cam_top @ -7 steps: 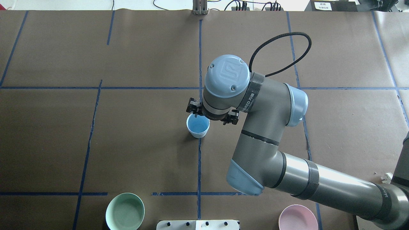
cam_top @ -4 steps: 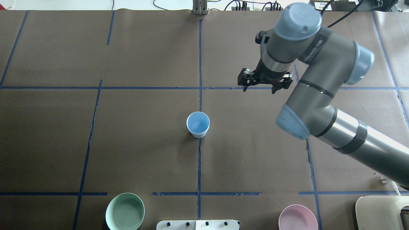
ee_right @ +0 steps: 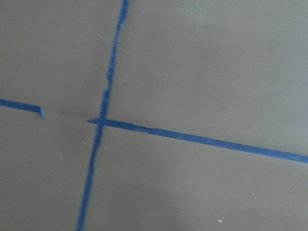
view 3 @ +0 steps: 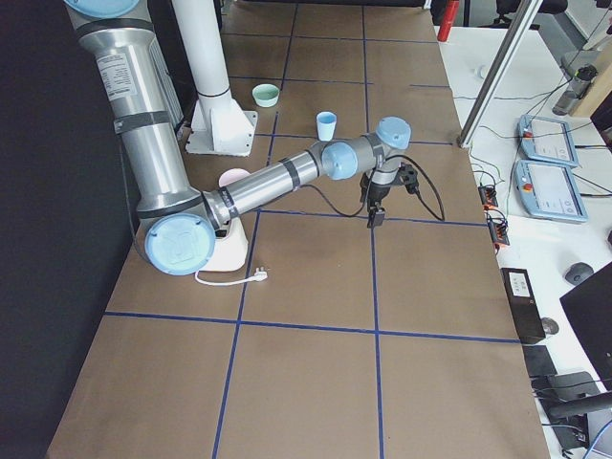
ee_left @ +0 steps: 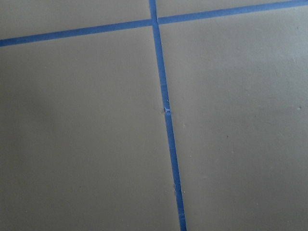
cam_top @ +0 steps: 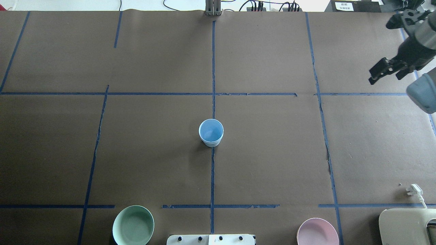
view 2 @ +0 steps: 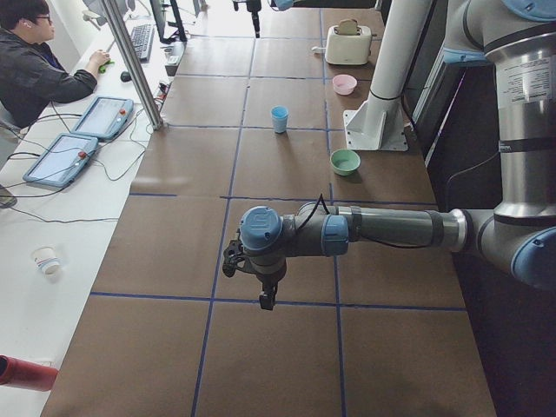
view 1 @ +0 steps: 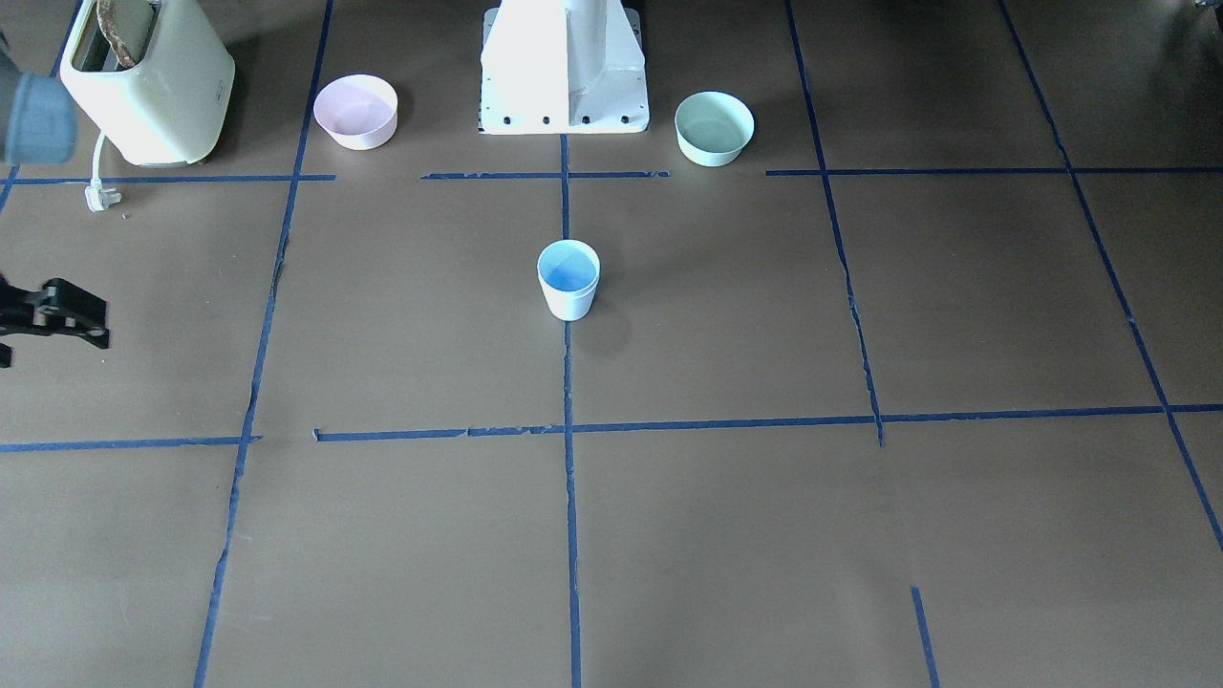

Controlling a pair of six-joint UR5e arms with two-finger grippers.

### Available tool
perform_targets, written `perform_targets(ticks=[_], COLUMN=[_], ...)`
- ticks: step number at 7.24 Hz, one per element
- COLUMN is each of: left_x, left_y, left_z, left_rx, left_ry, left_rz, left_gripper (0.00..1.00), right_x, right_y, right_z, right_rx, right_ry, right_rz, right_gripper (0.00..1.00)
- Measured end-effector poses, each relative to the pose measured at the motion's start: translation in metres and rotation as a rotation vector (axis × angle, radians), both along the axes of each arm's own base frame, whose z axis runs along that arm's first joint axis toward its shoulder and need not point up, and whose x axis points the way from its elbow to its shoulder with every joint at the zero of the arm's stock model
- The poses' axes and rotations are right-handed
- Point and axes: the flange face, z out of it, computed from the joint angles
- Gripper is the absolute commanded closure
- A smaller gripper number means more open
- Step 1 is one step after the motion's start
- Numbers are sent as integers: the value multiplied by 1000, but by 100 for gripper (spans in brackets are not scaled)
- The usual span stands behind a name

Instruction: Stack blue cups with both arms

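Observation:
One pale-blue cup (cam_top: pixel 211 132) stands upright at the table's middle on the blue tape line, also seen in the front view (view 1: pixel 568 279). I cannot tell whether a second cup is nested inside it; no other blue cup shows. My right gripper (cam_top: pixel 388 69) is far off to the right, high above the table, open and empty; only its edge shows in the front view (view 1: pixel 48 311). My left gripper (view 2: pixel 261 291) shows only in the exterior left view, high over bare table far from the cup; I cannot tell if it is open or shut.
A mint-green bowl (cam_top: pixel 133 225) and a pink bowl (cam_top: pixel 317 233) flank the white robot base (cam_top: pixel 211 240). A cream toaster (cam_top: pixel 407 226) with a loose plug (cam_top: pixel 414 189) sits at the near right. An operator (view 2: pixel 35 69) sits beside the table.
My right gripper was right over the cup's rim, then lifted and swung away to the right, open throughout. The cup has stayed in place.

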Motion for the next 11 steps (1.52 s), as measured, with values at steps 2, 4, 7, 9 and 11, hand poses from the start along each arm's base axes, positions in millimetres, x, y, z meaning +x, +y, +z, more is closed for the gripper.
perform_targets(ticks=[2,4,7,9,11], left_x=[0,-1,-6,-11,-12], left_y=[1,3,2,1,1], left_z=[1,4,3,4,5], left_rx=[-3,-13,-2,8,10], left_ry=[-1,-5,-74,-147,-155], left_rz=[0,-3,0,6,8], left_gripper=[0,0,0,0,0], right_x=[97,168,196,196,196], right_y=[38,92,140,142,143], right_z=[76,138,178,178,178], right_rx=[40,32,-38,-44,-45], right_ry=[8,15,19,12,3], right_rz=[-36,-30,8,15,16], right_gripper=[0,0,0,0,0])
